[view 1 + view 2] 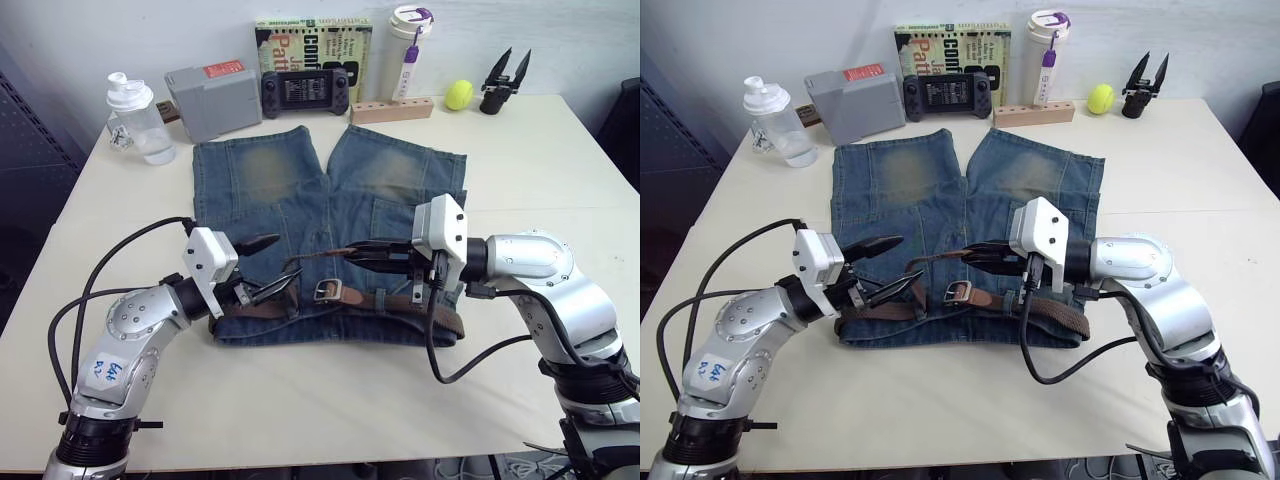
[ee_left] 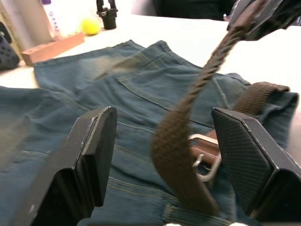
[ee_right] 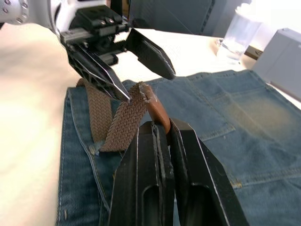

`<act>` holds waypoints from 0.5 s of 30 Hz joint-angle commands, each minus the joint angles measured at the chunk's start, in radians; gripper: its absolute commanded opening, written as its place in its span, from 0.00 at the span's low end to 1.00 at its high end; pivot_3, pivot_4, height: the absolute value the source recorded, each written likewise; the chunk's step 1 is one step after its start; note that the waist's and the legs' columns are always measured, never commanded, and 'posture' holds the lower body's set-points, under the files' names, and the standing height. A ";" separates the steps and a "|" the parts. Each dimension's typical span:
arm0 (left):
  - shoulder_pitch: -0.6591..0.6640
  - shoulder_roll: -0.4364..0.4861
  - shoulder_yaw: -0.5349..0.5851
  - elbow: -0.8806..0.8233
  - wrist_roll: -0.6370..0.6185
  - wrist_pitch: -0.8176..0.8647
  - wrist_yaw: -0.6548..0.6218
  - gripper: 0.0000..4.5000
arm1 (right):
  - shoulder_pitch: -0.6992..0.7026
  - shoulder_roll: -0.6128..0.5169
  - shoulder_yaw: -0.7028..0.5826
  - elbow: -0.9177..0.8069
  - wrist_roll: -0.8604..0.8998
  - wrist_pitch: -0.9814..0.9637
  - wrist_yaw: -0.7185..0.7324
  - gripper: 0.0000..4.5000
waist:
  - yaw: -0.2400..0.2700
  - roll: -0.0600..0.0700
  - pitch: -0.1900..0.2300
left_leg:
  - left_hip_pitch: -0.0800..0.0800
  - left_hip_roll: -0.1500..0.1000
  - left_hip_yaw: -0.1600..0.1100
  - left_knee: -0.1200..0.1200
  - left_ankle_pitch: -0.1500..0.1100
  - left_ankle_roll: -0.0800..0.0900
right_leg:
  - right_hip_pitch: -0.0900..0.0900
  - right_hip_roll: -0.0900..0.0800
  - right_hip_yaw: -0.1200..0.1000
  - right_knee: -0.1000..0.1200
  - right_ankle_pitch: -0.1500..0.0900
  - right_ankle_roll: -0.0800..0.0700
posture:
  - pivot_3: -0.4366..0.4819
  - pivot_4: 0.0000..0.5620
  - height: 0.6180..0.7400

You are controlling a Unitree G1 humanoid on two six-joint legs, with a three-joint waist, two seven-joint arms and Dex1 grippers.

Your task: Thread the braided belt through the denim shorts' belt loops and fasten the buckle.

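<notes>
The left gripper (image 1: 268, 266), two black fingers spread wide, hovers over the waistband of the faded blue denim shorts (image 1: 330, 205), straddling the dark-brown braided belt (image 2: 181, 141). The right gripper (image 1: 352, 254) pinches the belt's tan leather tip, lifting it above the shorts. The square silver buckle (image 1: 327, 290) lies on the waistband between them.

Your right gripper (image 1: 352, 252) reaches in from the table's right edge, forearm level, fingers clamped on the braided belt (image 3: 123, 123) at its tan end. Your left gripper (image 1: 268, 266) points inward from the near-left corner, fingers (image 2: 87, 160) spread wide, gripping nothing.
</notes>
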 commanded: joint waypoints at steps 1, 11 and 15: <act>-0.018 -0.022 -0.015 -0.002 0.016 -0.033 -0.011 0.73 | -0.014 0.006 -0.007 -0.045 0.024 0.005 0.004 0.00 | 0.000 -0.001 0.001 | 0.000 0.000 0.000 0.000 0.000 0.000 | 0.000 0.000 0.000 0.000 0.000 0.000 | 0.48 0.27 0.88; -0.016 -0.054 -0.025 -0.002 0.021 -0.046 -0.029 0.02 | -0.012 0.010 -0.011 -0.057 0.041 0.050 -0.007 0.00 | 0.000 -0.001 0.001 | 0.000 0.000 0.000 0.000 0.000 0.000 | 0.000 0.000 0.000 0.000 0.000 0.000 | 0.48 0.27 0.88; 0.002 -0.054 -0.016 -0.016 0.014 -0.042 -0.034 0.02 | -0.021 0.016 -0.024 -0.050 0.073 0.135 -0.044 0.00 | -0.001 -0.001 0.001 | 0.000 0.000 0.000 0.000 0.000 0.000 | 0.000 0.000 0.000 0.000 0.000 0.000 | 0.48 0.27 0.88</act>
